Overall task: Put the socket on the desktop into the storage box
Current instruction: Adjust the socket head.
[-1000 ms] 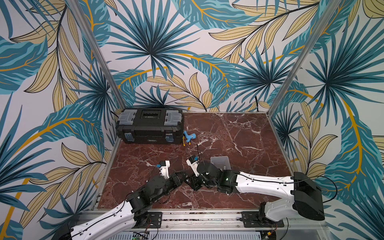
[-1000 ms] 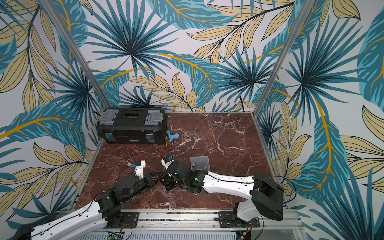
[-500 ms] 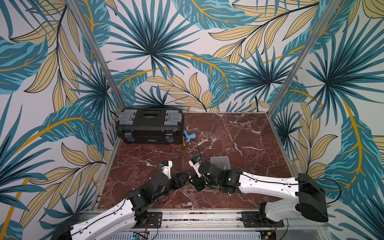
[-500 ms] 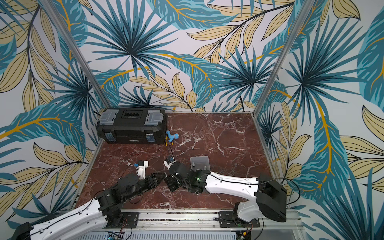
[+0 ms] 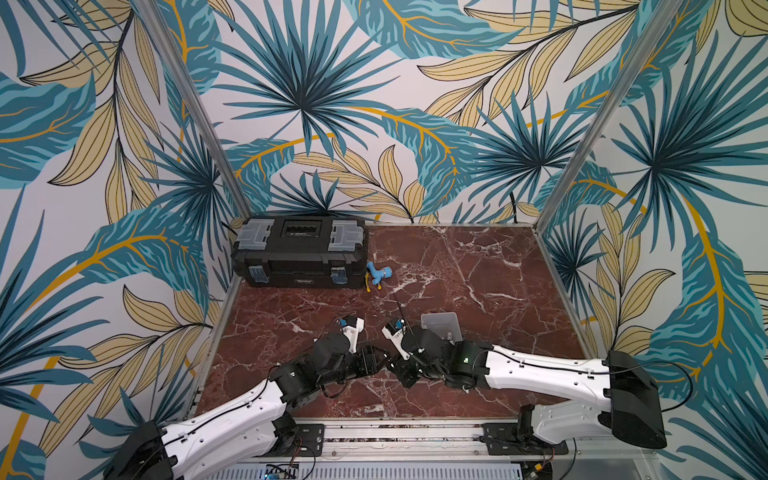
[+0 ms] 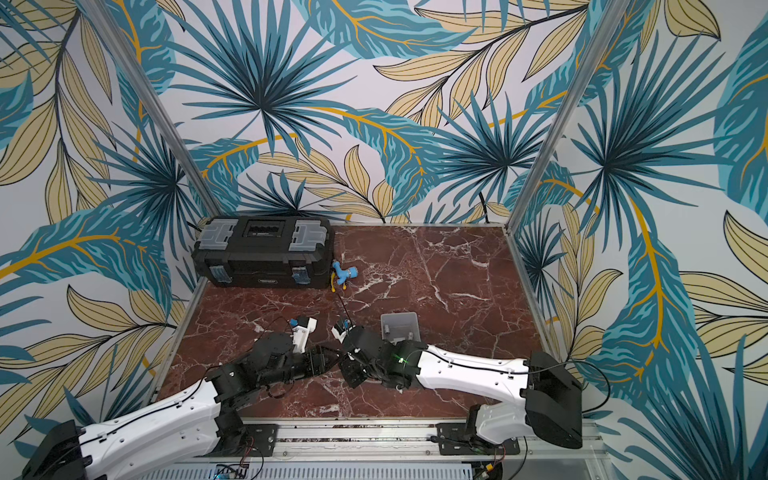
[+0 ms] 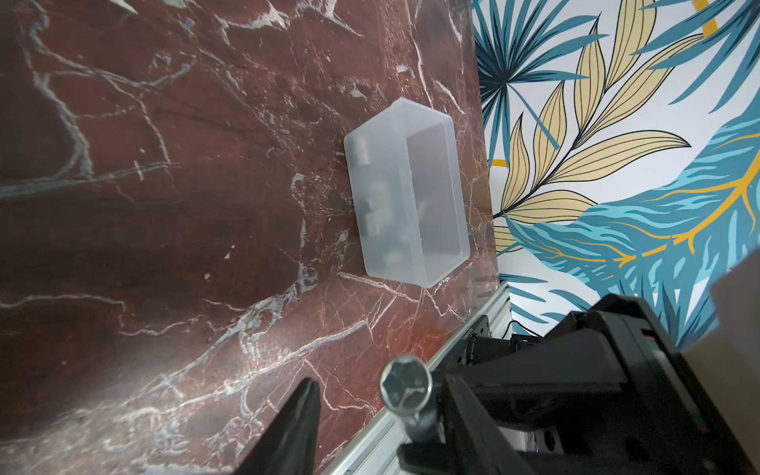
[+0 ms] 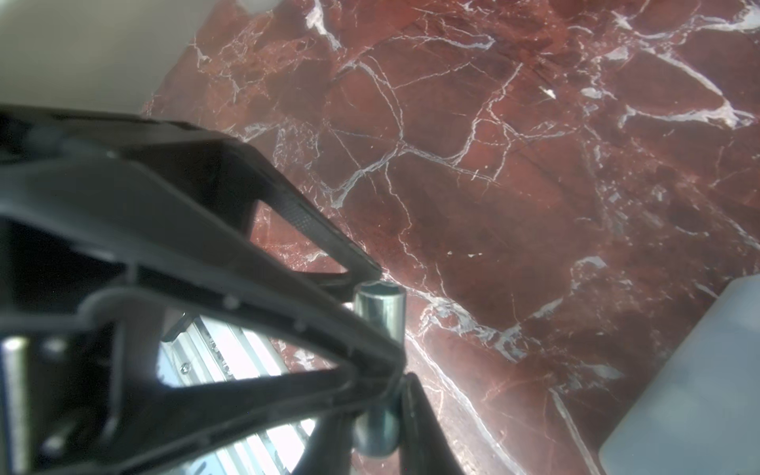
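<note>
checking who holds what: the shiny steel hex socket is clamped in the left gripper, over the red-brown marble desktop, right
Not quite. The shiny steel hex socket is clamped in the right gripper, over the red-brown marble desktop. The right wrist view shows that grip, and the left gripper stands open.

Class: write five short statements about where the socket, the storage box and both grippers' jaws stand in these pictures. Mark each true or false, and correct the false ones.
1. The right gripper has its jaws shut on the chrome socket. True.
2. The left gripper clamps the socket too. False: its jaws stand apart on either side of it.
3. The storage box has a lid on. False: its top is open.
4. The black toolbox stands closed at the back of the desktop. True.
5. The storage box stands beside the left arm. False: it stands beside the right arm.
</note>
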Controlling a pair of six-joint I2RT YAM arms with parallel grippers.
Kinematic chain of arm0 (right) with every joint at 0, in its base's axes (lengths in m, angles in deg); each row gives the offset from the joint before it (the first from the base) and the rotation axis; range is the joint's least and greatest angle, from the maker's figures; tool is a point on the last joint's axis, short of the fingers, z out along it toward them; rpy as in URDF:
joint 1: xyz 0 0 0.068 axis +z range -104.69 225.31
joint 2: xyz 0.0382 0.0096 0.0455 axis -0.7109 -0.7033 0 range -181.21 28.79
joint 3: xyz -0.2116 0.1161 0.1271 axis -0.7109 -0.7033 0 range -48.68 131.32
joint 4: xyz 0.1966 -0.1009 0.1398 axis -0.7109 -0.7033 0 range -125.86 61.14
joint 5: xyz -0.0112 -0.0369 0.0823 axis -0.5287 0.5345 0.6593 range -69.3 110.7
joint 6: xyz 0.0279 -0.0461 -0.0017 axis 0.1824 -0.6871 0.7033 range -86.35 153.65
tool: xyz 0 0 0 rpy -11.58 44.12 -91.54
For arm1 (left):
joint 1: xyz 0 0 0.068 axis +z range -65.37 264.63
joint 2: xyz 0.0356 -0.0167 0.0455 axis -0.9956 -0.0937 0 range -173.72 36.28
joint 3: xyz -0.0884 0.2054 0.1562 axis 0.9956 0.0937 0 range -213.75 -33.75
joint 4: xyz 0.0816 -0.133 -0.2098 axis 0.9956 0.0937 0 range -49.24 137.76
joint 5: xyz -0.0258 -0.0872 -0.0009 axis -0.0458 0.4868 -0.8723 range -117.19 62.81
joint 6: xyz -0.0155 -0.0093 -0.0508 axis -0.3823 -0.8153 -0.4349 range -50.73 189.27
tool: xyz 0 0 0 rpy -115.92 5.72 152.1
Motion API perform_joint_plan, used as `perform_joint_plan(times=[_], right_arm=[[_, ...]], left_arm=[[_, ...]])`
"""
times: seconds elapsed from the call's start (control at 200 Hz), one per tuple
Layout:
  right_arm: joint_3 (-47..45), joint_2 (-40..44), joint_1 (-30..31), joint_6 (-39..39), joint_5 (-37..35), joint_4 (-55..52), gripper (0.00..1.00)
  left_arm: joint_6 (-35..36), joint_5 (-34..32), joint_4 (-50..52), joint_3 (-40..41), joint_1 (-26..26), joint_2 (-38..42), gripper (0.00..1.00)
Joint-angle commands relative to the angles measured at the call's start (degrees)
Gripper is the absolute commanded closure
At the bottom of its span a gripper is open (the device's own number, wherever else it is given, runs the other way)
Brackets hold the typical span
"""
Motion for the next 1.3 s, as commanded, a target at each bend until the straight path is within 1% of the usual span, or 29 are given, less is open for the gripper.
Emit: perform_joint_plan(times=[0.0,0.1,0.17,0.265,0.336,0.361,0.441,0.556,0.686,0.716,0.761,0.786,0.826,0.841,0.866,0.936,1.027,1.157,1.297], right_arm=[[-0.46,1.29,0.80,-2.11,1.68,1.46,1.00],[-0.19,0.67,1.24,-2.54,2.00,1.21,1.00],[-0.18,0.46,1.25,-2.55,1.77,1.13,1.00],[-0.36,0.65,1.32,-2.38,1.34,1.03,1.00],[-0.45,0.70,1.24,-2.37,1.12,1.03,1.00],[-0.45,0.72,1.33,-2.33,1.11,0.98,1.00],[-0.31,0.53,1.32,-2.24,0.82,0.85,1.00],[-0.25,0.66,1.34,-1.86,0.01,0.99,1.00],[-0.35,1.48,1.26,-0.78,-1.77,1.20,0.99],[-0.43,1.77,1.24,-0.37,-2.73,1.29,0.89],[-0.87,2.37,1.19,0.38,-4.15,1.69,0.66],[-1.23,2.74,1.26,0.79,-4.64,2.20,0.57],[-2.21,3.26,1.21,1.78,-4.88,2.93,0.47],[-2.59,3.45,1.24,2.21,-4.89,5.20,0.44],[-3.33,3.74,1.18,2.94,-4.48,6.67,0.42],[-5.75,4.12,0.92,5.02,-2.33,11.43,0.41],[-8.03,3.87,0.41,7.15,0.43,16.06,0.43],[-10.05,4.52,-0.73,8.77,3.33,20.52,0.50],[-10.64,5.77,-1.72,9.60,5.00,22.09,0.53]], left_arm=[[1.41,2.73,-2.05,-2.32,0.57,-0.92,0.52],[1.25,3.23,-2.49,-2.37,0.75,-1.67,0.58],[0.99,3.15,-2.50,-2.28,1.11,-1.77,0.66],[0.70,3.66,-2.57,-2.10,1.90,-1.73,0.67],[0.59,4.06,-3.01,-1.79,2.22,-1.57,0.71],[0.54,4.19,-3.15,-1.75,2.31,-1.56,0.74],[0.30,4.27,-3.40,-1.57,2.57,-1.54,0.89],[-0.07,4.09,-3.46,-1.40,2.71,-1.44,1.00],[-0.57,3.20,-3.38,-1.26,2.82,-1.22,1.00],[-0.83,2.86,-3.42,-1.22,2.83,-1.16,1.00],[-1.30,2.40,-3.66,-0.98,2.87,-0.73,1.00],[-1.74,2.05,-4.10,-0.75,2.91,-0.39,1.00],[-2.64,1.68,-5.14,-0.16,3.01,0.17,1.00],[-3.16,1.59,-5.77,0.14,3.10,0.47,1.00],[-4.07,1.58,-7.22,0.74,3.25,0.87,1.00],[-6.33,1.81,-11.73,2.53,3.48,1.71,1.00],[-8.22,2.35,-15.83,4.02,3.58,2.11,1.00],[-8.64,2.97,-15.95,4.81,3.71,2.65,1.00],[-9.59,2.69,-16.72,6.63,3.70,4.04,1.00]])
